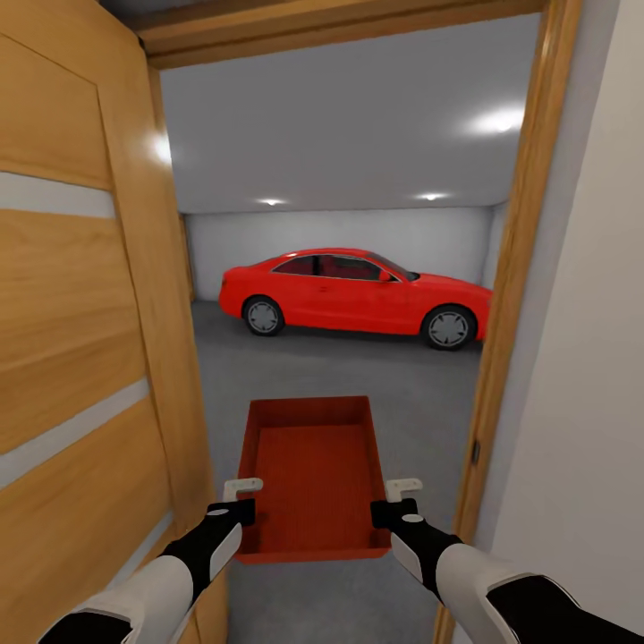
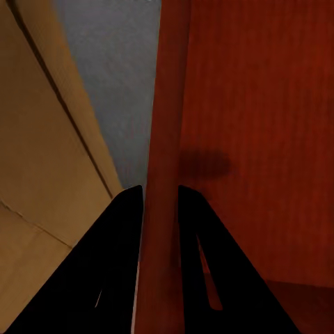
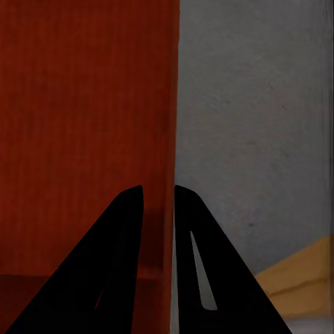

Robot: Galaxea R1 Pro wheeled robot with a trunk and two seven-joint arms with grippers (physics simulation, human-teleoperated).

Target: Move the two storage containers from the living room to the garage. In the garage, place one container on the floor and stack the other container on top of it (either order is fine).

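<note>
Between the two arms, at a doorway facing the garage (image 1: 358, 224), one storage container (image 1: 313, 474) is carried, its side walls clamped by the left gripper (image 1: 240, 501) and right gripper (image 1: 398, 499). Wrist views reveal fingers (image 2: 122, 229) straddling each wall; the red car (image 1: 358, 295) is seen from the head.

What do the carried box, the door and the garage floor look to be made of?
Box: likely plastic, with smooth plain orange-red walls and a matte look. Door: wood, with visible grain, a light sheen and pale inlaid strips. Floor: probably concrete, grey, slightly rough and dull.
</note>
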